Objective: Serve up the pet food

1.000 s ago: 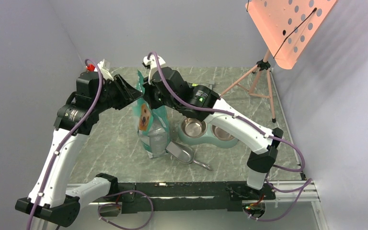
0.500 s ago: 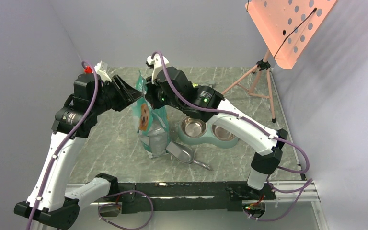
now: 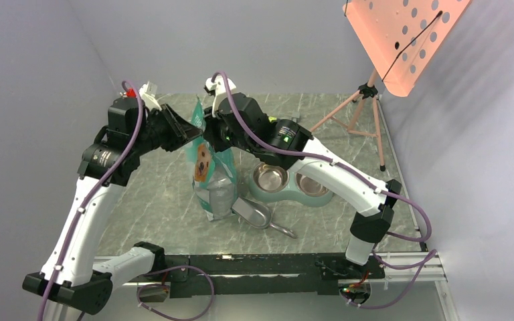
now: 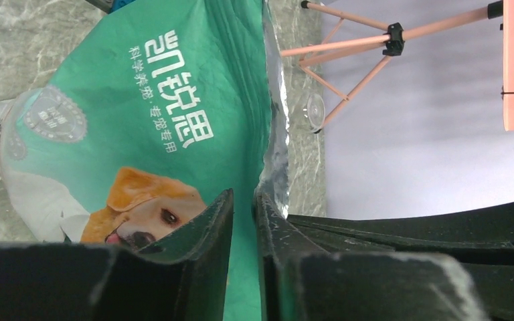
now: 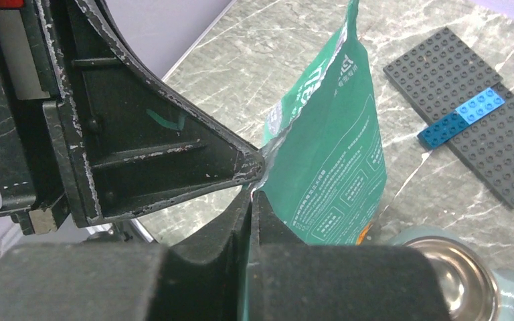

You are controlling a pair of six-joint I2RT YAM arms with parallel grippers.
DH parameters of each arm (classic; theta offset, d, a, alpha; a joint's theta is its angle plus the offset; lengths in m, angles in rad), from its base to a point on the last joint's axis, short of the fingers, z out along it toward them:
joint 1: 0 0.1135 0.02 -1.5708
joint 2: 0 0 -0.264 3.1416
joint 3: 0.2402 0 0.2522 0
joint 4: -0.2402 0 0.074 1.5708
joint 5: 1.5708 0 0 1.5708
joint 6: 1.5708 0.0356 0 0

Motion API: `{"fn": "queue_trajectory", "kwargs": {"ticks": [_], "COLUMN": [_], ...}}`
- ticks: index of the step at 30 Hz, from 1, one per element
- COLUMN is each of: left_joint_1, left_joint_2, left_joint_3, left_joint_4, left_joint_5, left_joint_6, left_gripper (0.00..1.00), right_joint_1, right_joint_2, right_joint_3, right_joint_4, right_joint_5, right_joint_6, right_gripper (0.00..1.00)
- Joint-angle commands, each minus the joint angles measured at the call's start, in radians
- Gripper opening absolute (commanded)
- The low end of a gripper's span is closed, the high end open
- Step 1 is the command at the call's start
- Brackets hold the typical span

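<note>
— Left hand [image 4: 244, 197] first: how is it found?
— It is drawn narrow, with its two black fingers [image 4: 201, 231] closing on the top edge of the teal pouch [image 4: 167, 100]. A strip of the teal film is seen in the slit between them.

— And the right hand [image 5: 250, 200]?
— It is closed tight on the same top edge, from the pouch's other side. Its tips are met almost point to point by those of the left hand.

— How is the pouch placed?
— It is stood upright on the marbled table [image 3: 154, 200] and gripped at its top by the right hand. A ragged split is seen in the top edge beside the grip, with silver lining laid bare along it. A golden dog's face is printed on the front.

— Where is the pet food?
— It cannot be seen; it is hidden by the pouch's walls.

— What is set around the pouch?
— A shiny metal scoop [image 3: 253, 212] is laid just beside the pouch's base, on the right arm's side. A grey-green twin bowl dish [image 3: 274, 196] is set near the pouch on that same side. A pink tripod [image 3: 365, 100] under an orange perforated board [image 3: 401, 40] is placed well apart from the pouch, towards the far corner. Grey studded baseplates [image 5: 442, 67] bearing blue bricks [image 5: 472, 110] are seen beyond the pouch.
</note>
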Motion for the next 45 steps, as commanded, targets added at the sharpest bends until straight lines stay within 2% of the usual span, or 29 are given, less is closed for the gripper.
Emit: {"fn": "queue_trajectory", "kwargs": {"ticks": [1, 3, 7, 8, 10, 13, 18, 21, 27, 31, 34, 39, 42, 45], "left_joint_1": [0.001, 0.002, 0.002, 0.001, 0.002, 0.002, 0.001, 0.001, -0.002, -0.026, -0.055, -0.085, -0.107, -0.124], "left_joint_2": [0.019, 0.001, -0.016, -0.012, -0.003, 0.01, 0.027, 0.039, 0.059, 0.084, 0.12, 0.147, 0.177, 0.21], "left_joint_3": [0.015, -0.005, -0.022, -0.02, -0.012, 0.017, 0.05, 0.065, 0.064, 0.081, 0.119, 0.13, 0.167, 0.23], "left_joint_4": [0.071, 0.097, 0.122, 0.119, 0.103, 0.05, -0.01, -0.042, -0.047, -0.05, -0.094, -0.124, -0.194, -0.259], "left_joint_5": [0.077, 0.083, 0.089, 0.095, 0.097, 0.052, 0.02, 0.001, 0.019, 0.01, -0.049, -0.136, -0.218, -0.275], "left_joint_6": [0.033, 0.034, 0.036, 0.037, 0.039, 0.042, 0.038, 0.05, 0.064, 0.113, 0.172, 0.25, 0.314, 0.356], "left_gripper": [0.21, 0.17, 0.09, 0.07, 0.02, 0.0, 0.26, 0.29, 0.28, 0.4, 0.4, 0.35, 0.22, 0.15], "right_joint_1": [0.004, 0.005, 0.003, 0.004, 0.005, 0.012, 0.07, 0.079, 0.083, 0.085, 0.085, 0.085, 0.085, 0.085], "right_joint_2": [0.005, 0.008, 0.016, 0.022, 0.041, 0.082, 0.07, 0.031, -0.017, -0.045, -0.042, -0.026, -0.013, -0.001], "right_joint_3": [0.012, 0.007, 0.004, 0.007, 0.032, 0.121, 0.119, 0.065, 0.004, -0.038, -0.033, -0.021, -0.002, 0.014], "right_joint_4": [-0.022, -0.02, -0.005, -0.001, -0.011, -0.102, -0.086, -0.02, 0.07, 0.121, 0.132, 0.132, 0.115, 0.094], "right_joint_5": [0.027, 0.039, 0.047, 0.047, 0.064, 0.184, 0.312, 0.321, 0.27, 0.233, 0.222, 0.22, 0.244, 0.299], "right_joint_6": [0.024, 0.027, 0.022, 0.02, 0.016, 0.039, 0.006, -0.006, -0.026, -0.042, -0.051, -0.059, -0.061, -0.067], "right_gripper": [0.14, 0.18, 0.19, 0.15, 0.0, 0.0, 0.0, 0.0, 0.0, 0.0, 0.0, 0.0, 0.0, 0.0]}}
